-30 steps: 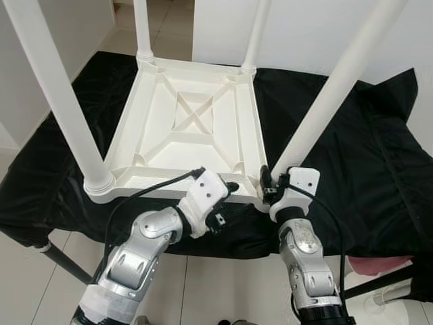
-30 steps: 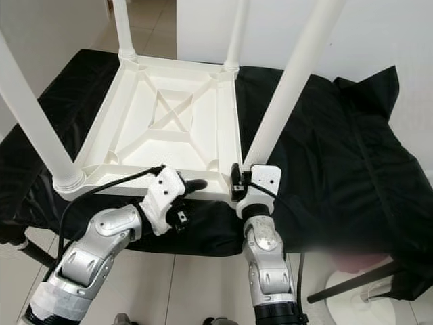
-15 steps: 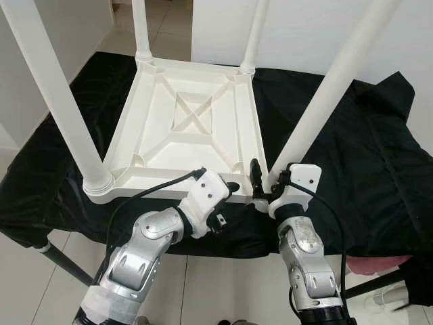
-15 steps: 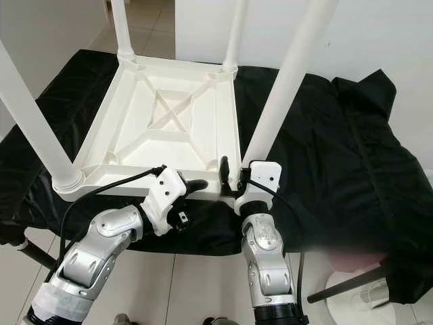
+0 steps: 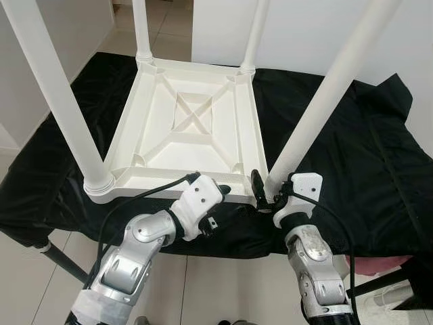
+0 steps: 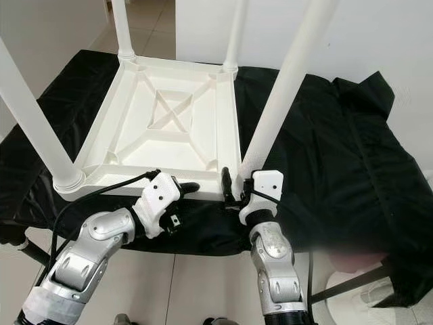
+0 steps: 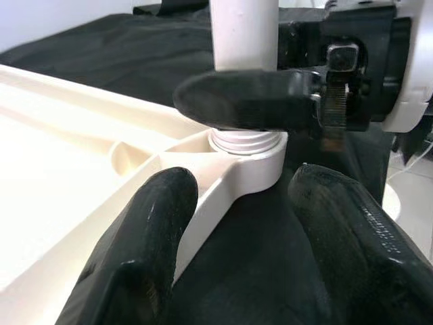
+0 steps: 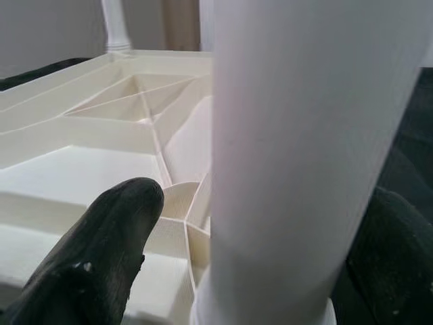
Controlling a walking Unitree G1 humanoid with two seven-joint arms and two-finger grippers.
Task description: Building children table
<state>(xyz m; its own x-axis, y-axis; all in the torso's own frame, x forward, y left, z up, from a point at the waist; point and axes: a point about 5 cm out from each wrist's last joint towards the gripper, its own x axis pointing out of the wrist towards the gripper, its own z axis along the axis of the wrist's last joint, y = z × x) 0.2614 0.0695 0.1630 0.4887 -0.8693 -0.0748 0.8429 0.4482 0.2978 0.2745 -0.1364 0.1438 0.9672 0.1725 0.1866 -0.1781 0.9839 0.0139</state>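
**Inspector:** Since a second ago the right gripper [image 5: 262,191] has loosened at the near right leg [image 5: 318,108]; its fingers, then tight against the base, now stand apart on either side of it. The left gripper [image 5: 218,191] has drawn slightly back toward the near edge.

**Clerk:** Head views?

**Inspector:** The white table [image 5: 186,128] lies upside down on a black cloth [image 5: 358,156], its ribbed underside facing up. All four legs stand upright in the corner sockets. The left gripper sits at the near edge of the frame, closer to the near right corner. The right gripper is at that corner, one black finger [image 5: 256,184] showing on the inner side of the leg.

**Clerk:** Left wrist view?

**Inspector:** Two black fingers [image 7: 145,257] are spread wide, straddling the table's near edge by the corner socket [image 7: 247,152]. Whether they touch it cannot be told. The right gripper's finger crosses the leg just above the socket collar.

**Clerk:** Right wrist view?

**Inspector:** The leg [image 8: 304,156] stands between the fingers, one finger [image 8: 95,261] on the frame side, the other on the cloth side. Open around the leg, not clamped on it.
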